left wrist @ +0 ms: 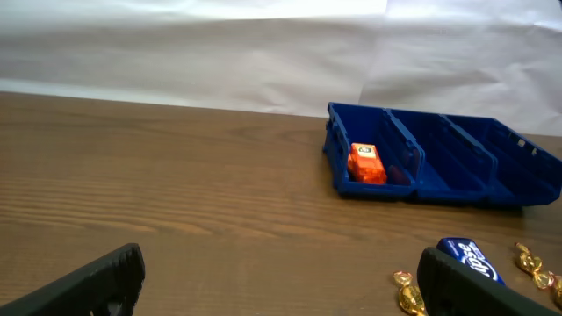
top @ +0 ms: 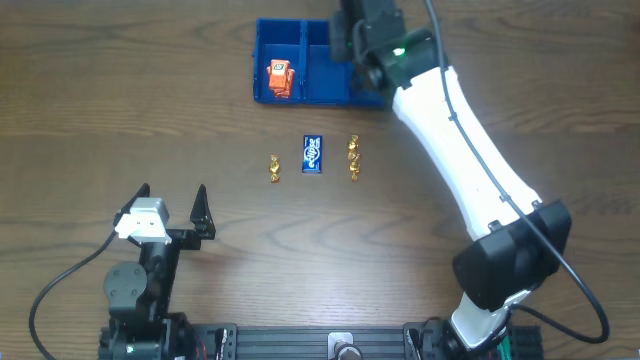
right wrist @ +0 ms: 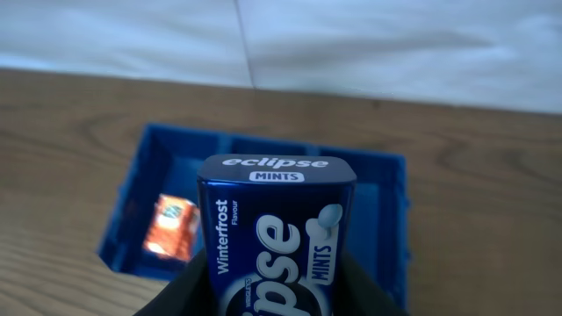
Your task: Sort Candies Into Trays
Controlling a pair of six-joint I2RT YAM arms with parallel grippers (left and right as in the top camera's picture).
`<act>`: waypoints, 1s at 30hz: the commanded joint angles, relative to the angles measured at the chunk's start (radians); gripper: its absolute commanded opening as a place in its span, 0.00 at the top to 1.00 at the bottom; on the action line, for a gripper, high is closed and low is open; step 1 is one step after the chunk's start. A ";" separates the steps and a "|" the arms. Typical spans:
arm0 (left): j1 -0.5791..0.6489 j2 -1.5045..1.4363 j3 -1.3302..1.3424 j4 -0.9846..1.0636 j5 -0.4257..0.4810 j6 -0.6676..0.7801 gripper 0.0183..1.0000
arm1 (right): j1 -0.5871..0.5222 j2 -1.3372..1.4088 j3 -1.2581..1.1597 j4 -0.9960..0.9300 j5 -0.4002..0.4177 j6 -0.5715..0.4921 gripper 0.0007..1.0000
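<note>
Brown wood-grain surface ran back to a white backdrop, and near its far edge sat the blue tray, split into three compartments, with an orange candy lying in the compartment on the left arm's side. The right pincer was clamped on a dark blue tin and hung above the tray; the tin seemed to be over the middle compartment, though whether middle or far-right could not be told for certain. The tin stood on end in the grip, its long axis running along the fingers, its rounded top end pointing away from the wrist and its printed face turned toward the wrist camera. To finish the drop well, the arm would probably need to settle over an empty compartment, apart from the orange candy, turn the tin's long axis along the compartment's length, come down low, and only then let go, so that the tin would not catch a divider or tip out. The left pincer rested near its base with its fingers spread wide and nothing between them. Between the arms and the tray lay a blue packet and three gold-wrapped candies, not yet sorted.
</note>
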 commanded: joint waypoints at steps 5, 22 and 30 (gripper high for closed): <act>0.003 -0.006 -0.021 -0.032 0.021 0.015 0.00 | 0.047 0.198 0.016 0.123 0.094 0.049 0.96; 0.003 -0.006 -0.021 -0.032 0.021 0.015 0.00 | 0.047 0.315 0.016 0.137 0.101 0.079 0.96; 0.003 -0.006 -0.021 -0.032 0.021 0.014 0.00 | 0.047 0.356 0.016 0.143 0.101 0.101 0.96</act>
